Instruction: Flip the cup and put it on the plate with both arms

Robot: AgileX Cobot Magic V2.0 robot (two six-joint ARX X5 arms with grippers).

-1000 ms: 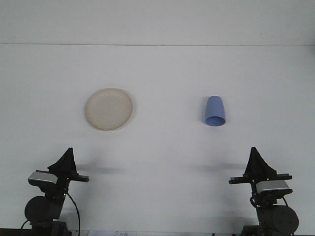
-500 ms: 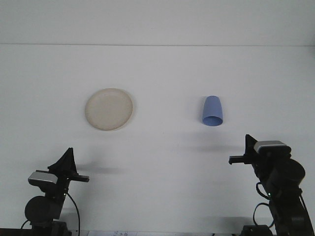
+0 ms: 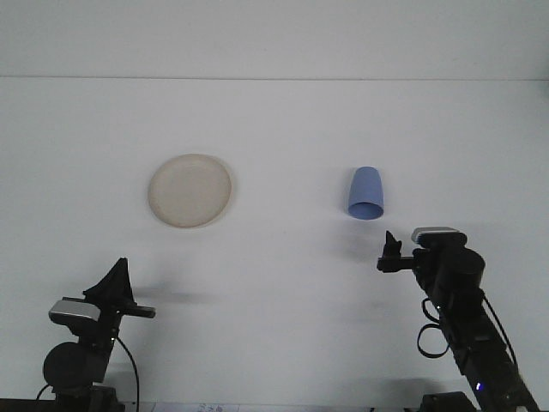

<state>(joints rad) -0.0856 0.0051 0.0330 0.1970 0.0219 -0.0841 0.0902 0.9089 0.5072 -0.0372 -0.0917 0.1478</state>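
The small blue plastic cup (image 3: 366,194) lies on its side on the white bench (image 3: 283,112), mouth toward six o'clock, well to three o'clock of the round cream plate (image 3: 190,190). The right gripper (image 3: 391,249) hovers near its rim; whether either arm's fingers are spread cannot be told. A glancing touch could roll the cup away.

Right hand (image 3: 391,251) raised, left hand (image 3: 117,279) low

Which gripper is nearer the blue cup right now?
Right. The right gripper sits just below and slightly right of the blue cup, not touching it. The left gripper is far off at the lower left, below the plate.
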